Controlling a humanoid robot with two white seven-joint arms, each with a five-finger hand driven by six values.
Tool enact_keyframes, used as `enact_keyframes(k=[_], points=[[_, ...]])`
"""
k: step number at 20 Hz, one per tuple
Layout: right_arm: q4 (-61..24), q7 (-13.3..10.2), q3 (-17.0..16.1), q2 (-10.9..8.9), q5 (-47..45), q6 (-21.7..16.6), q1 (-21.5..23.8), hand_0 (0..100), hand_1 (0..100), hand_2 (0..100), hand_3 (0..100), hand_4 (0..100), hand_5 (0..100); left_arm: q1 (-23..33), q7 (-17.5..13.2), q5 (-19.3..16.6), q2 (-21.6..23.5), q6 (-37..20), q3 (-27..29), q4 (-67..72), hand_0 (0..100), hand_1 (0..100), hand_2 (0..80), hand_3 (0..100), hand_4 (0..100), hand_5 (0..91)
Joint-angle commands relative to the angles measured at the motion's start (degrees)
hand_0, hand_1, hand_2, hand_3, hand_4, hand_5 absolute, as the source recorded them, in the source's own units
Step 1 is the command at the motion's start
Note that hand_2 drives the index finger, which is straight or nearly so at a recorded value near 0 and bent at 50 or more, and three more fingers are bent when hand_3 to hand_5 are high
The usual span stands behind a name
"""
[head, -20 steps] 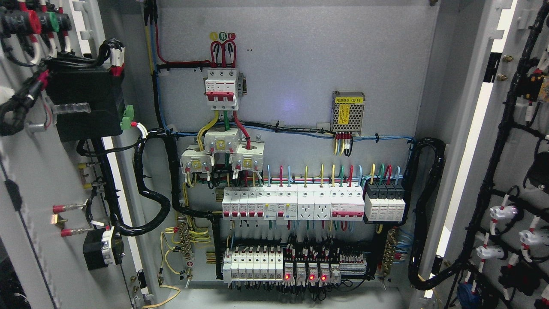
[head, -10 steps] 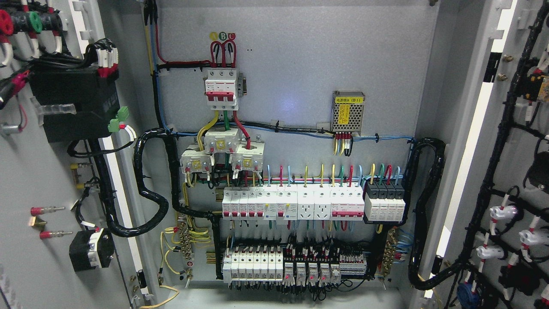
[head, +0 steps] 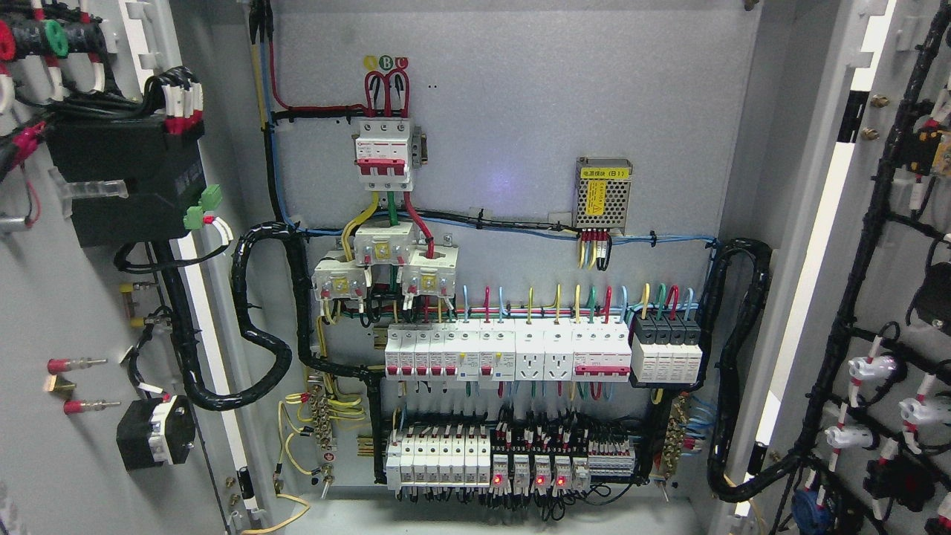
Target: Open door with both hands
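Note:
An electrical cabinet stands with both doors swung wide. The left door (head: 67, 312) fills the left edge, its inner face carrying a black box (head: 122, 182), wiring and a small black switch (head: 152, 442). The right door (head: 903, 282) fills the right edge, with a black cable loom (head: 854, 297) and white lamp backs on its inner face. Between them the grey back panel (head: 520, 111) shows rows of white breakers (head: 505, 353). Neither of my hands nor any arm shows in the head view.
A red-and-white main breaker (head: 383, 152) sits high on the panel, a perforated metal power module (head: 603, 195) to its right. Thick black conduit (head: 260, 327) loops from the left door into the cabinet, another loop (head: 732, 371) at the right. Lower relays (head: 531, 472) show red lights.
The left door has swung further outward to the left; its black box, switch and red pins shifted left. The right door and the panel have not moved.

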Motion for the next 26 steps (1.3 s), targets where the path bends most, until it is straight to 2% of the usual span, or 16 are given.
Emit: enact_keyframes(k=[1,3,4,5,6,8,12,15,19,22,26], points=[[2.22,-0.02,-13.67,-4.4,-0.04,-0.36,2.85,0,0,0,0,0,0,0.61,-0.06,-0.28,0.12,-0.17,-0.34,-0.6,0,0,0.0,0,0,0.0],[-0.5,-0.02,-18.69,-5.2,-0.04,-0.45,6.62,0,0,0,0,0,0,1.92,0.47,-0.37,0.38,-2.27,-3.66,-7.94,0,0,0.0,0,0,0.0],[-2.43,-0.02,-20.27,-5.98,-0.04,-0.62,8.64,0,0,0,0,0,0,4.63,0.56,-0.02,0.64,-3.77,-6.38,-14.44,0,0,0.0,0,0,0.0],[-4.71,0.07,-21.51,-7.73,-0.21,-1.32,10.75,0,0,0,0,0,0,7.53,0.65,-0.11,1.17,-5.17,-8.5,-21.46,0,0,0.0,0,0,0.0],[-7.69,0.07,-22.74,-9.05,-0.21,-2.72,13.3,0,0,0,0,0,0,9.91,0.21,0.07,2.04,-6.75,-10.17,-28.67,0,0,0.0,0,0,0.0],[-11.75,0.07,-25.55,-10.29,-0.21,-5.97,17.26,0,0,0,0,0,0,14.65,-0.75,-0.11,4.76,-11.66,-13.86,-41.95,0,0,0.0,0,0,0.0],[-14.74,0.15,-29.33,-14.42,-0.13,-12.47,22.71,0,0,0,0,0,0,18.98,-1.9,-0.2,11.61,-23.27,-20.11,-64.46,0,0,0.0,0,0,0.0],[-18.34,0.24,-32.93,-17.58,-0.13,-18.09,28.94,0,0,0,0,0,0,20.47,-1.81,-0.11,15.31,-32.31,-20.3,-76.78,0,0,0.0,0,0,0.0],[-21.33,0.24,-37.24,-21.54,-0.21,-28.46,36.33,0,0,0,0,0,0,21.97,-1.46,0.15,16.37,-45.67,-18.72,-87.6,0,0,0.0,0,0,0.0],[-22.66,0.24,-41.8,-21.9,-0.3,-34.45,40.64,0,0,0,0,0,0,22.23,-1.46,0.16,16.73,-52.72,-17.66,-93.93,0,0,0.0,0,0,0.0],[-24.59,0.07,-48.75,-21.99,-0.56,-38.93,45.04,0,0,0,0,0,0,22.15,-1.55,0.24,15.24,-59.23,-13.28,-102.02,0,0,0.0,0,0,0.0]])
